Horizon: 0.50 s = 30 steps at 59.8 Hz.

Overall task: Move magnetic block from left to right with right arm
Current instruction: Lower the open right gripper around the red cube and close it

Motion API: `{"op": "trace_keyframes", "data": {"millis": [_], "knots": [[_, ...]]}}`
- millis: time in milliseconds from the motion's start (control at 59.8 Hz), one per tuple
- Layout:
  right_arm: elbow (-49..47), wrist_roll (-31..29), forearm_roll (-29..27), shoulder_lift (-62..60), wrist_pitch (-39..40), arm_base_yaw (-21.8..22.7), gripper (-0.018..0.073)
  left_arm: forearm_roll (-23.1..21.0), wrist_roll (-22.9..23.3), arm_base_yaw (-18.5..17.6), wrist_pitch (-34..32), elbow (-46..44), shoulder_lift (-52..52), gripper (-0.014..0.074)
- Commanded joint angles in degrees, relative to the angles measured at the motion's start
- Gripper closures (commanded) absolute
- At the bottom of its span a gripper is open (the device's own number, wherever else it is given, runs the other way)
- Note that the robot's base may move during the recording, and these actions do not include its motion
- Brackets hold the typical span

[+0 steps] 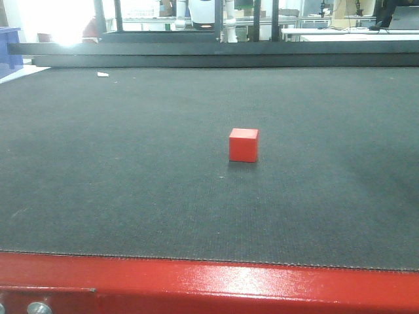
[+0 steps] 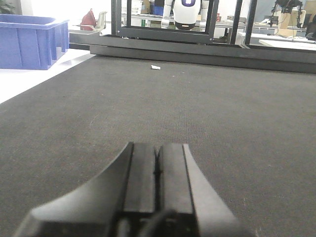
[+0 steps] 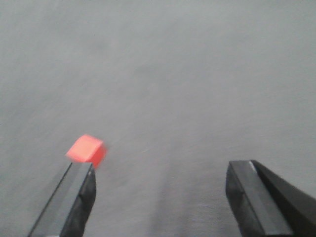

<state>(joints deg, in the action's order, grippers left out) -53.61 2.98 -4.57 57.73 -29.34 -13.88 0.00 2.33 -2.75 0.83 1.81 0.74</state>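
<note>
One magnetic block [image 1: 243, 144], a plain red cube, stands flat on its base on the counter [image 1: 131, 196], slightly to the right of the middle in the front view and roughly midway between the near and far edges, with nothing touching it there. The right wrist view shows the same single cube [image 3: 87, 149], blurred, lying on the grey surface just past the tip of one of the right gripper's two dark fingers [image 3: 74, 197]. Whether that tip touches it cannot be told from the blur. The right gripper [image 3: 162, 170] is spread wide. Its second finger [image 3: 252, 192] is well apart from the first, bare counter shows between them, and the cube sits off to one side rather than in the gap. The left gripper [image 2: 158, 163] is held roughly level well above an empty-handed stretch of the same dark woven mat [image 2: 247, 123], its two black fingers pressed together so that only a thin seam runs between them, gripping nothing. One small white scrap [image 1: 103, 74] lies near the far left of the mat and shows again in the left wrist view [image 2: 156, 67]. One glossy red lip [image 1: 209, 288] runs along the counter's near edge. One blue crate [image 2: 29, 39] stands off the mat to the far left on a pale surface. Past the far edge rises a black frame [image 2: 163, 32], with one white robot [image 2: 187, 10] partly visible behind it.
</note>
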Motion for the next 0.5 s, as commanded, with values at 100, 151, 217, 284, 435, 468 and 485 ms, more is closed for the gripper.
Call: {"op": "trace_keyframes", "data": {"millis": [100, 151, 217, 284, 435, 468, 485], "knots": [[-13.96, 11.86, 3.33, 12.07, -5.06, -9.00, -0.0075, 0.00, 0.38, -0.24, -5.19, 0.48, 0.80, 0.0713], [-17.45, 16.96, 5.43, 16.40, -9.00, -10.95, -0.0075, 0.00, 0.38, -0.24, -5.19, 0.48, 0.80, 0.0712], [-22.39, 23.82, 9.50, 21.64, -14.13, -13.52, -0.0075, 0.00, 0.38, -0.24, -5.19, 0.48, 0.80, 0.0712], [-26.95, 28.87, 13.25, 26.17, -18.80, -16.00, -0.0075, 0.00, 0.38, -0.24, -5.19, 0.48, 0.80, 0.0713], [-37.95, 35.93, 16.62, 36.46, -27.51, -19.20, -0.0075, 0.00, 0.38, -0.24, -5.19, 0.48, 0.80, 0.0712], [-39.53, 36.61, 16.62, 38.04, -28.21, -19.33, -0.0075, 0.00, 0.38, -0.24, -5.19, 0.48, 0.80, 0.0713], [-40.27, 36.87, 16.62, 38.80, -28.54, -19.40, -0.0075, 0.00, 0.38, -0.24, -5.19, 0.48, 0.80, 0.0713]]}}
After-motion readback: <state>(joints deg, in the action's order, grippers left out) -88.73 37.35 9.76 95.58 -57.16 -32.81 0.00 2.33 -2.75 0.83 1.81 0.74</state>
